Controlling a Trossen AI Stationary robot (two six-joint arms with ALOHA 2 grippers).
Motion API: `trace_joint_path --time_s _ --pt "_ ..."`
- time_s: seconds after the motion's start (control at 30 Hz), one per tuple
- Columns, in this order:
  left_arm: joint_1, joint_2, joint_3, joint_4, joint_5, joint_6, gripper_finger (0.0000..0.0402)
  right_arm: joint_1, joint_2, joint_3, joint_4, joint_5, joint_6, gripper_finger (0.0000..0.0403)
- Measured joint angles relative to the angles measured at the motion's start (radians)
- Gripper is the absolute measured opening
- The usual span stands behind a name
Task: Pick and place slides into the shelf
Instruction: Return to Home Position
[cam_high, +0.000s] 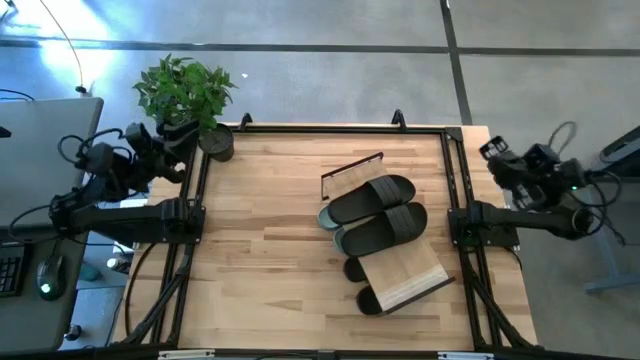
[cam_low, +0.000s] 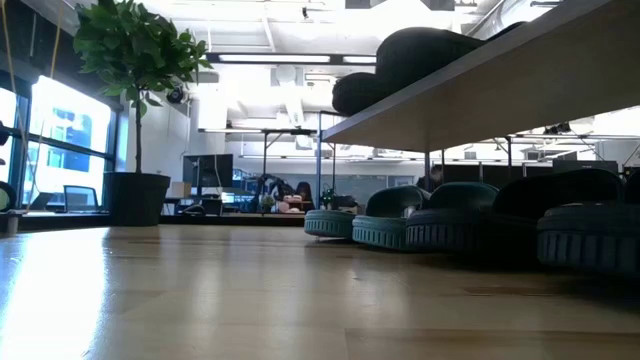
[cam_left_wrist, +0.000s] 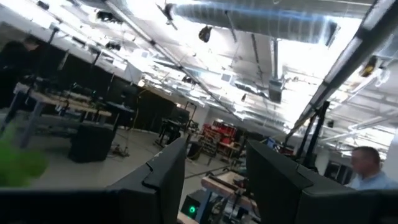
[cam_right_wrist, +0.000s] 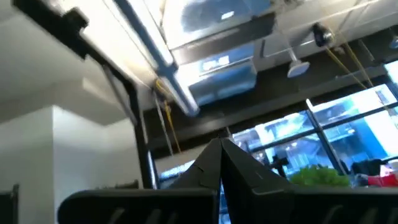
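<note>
The shelf stands right of the table's middle, its light-wood plank sloping. Two black slides lie side by side on the plank's far half. Under the plank sit sage-green slides and further black slides, resting on the table by their soles. My left gripper is open beyond the table's left edge, tipped upward beside the plant, and touches nothing. My right gripper is shut past the table's right edge, also tipped upward, holding nothing.
A potted plant stands at the table's far left corner. A black metal frame runs along the table's edges. Bare wood lies left of the shelf. A person shows in the room beyond.
</note>
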Motion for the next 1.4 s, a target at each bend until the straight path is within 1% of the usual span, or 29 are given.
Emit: trace_joint_path --time_s 0.1,0.3,0.47,0.73,0.8,1.07,1.23,1.4 --pt "0.000 -0.045 -0.047 -0.003 -0.014 -0.019 0.0154 0.000 -0.006 -0.045 0.077 0.022 0.012 0.0000" --pt "0.000 -0.121 -0.116 -0.006 -0.014 -0.035 0.0154 0.000 -0.031 -0.138 0.126 0.026 0.083 0.0000" --pt "0.000 -0.186 -0.168 -0.006 -0.019 -0.051 0.0154 0.000 -0.036 -0.221 0.210 0.034 0.126 0.0000" --pt "0.000 -0.277 -0.252 -0.008 -0.021 -0.076 0.0154 0.000 -0.036 -0.298 0.243 0.056 0.180 0.0000" --pt "0.000 -0.295 -0.274 -0.006 -0.022 -0.084 0.0154 0.000 -0.036 -0.330 0.279 0.061 0.199 0.0000" --pt "0.000 -0.303 -0.359 -0.007 -0.026 -0.152 0.0154 0.000 -0.036 -0.457 0.440 0.084 0.245 0.0000" --pt "0.000 -0.303 -0.429 -0.006 -0.019 -0.211 0.0154 0.000 -0.036 -0.510 0.466 0.086 0.272 0.0000" --pt "0.000 -0.302 -0.491 -0.004 -0.009 -0.237 0.0154 0.000 -0.036 -0.545 0.465 0.087 0.280 0.0000"
